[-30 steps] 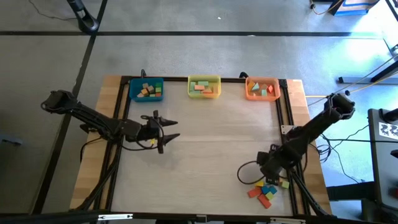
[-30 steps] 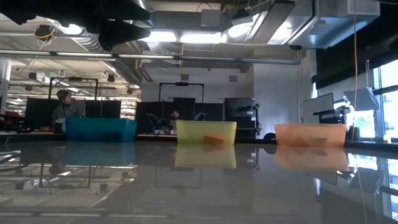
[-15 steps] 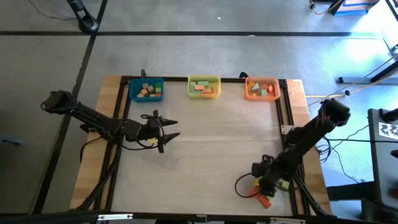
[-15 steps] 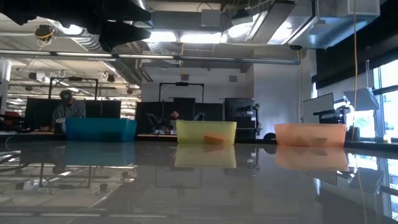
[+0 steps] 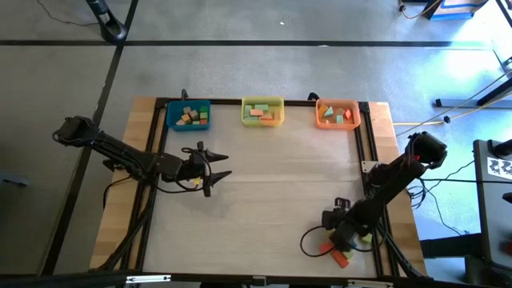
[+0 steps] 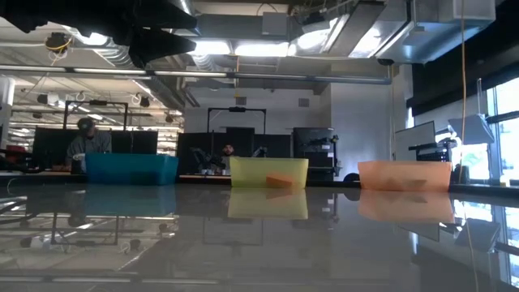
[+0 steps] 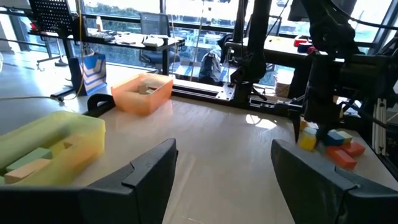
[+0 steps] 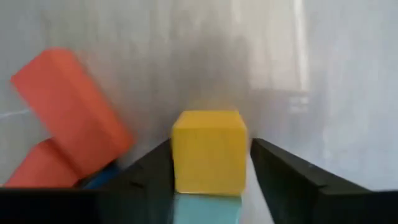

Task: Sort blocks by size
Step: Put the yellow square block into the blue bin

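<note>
Lowered since a second ago, my right claw (image 8: 208,180) brackets a yellow block (image 8: 208,151), fingers narrowing but not visibly touching, at the tabletop's (image 5: 264,184) near right corner; left claw (image 5: 214,166) waits open.

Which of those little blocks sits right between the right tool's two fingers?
The yellow cube. It sits squarely between the right tool's fingers, a pale teal block just under it, while the orange blocks lie off to one side.

Both arms are dark, slender, jointed links with black cables trailing from them. The left gripper (image 5: 218,164) ends in two pointed black fingers. The right gripper (image 8: 208,180) has broad, matte black fingers (image 8: 292,177) with angular edges.
</note>
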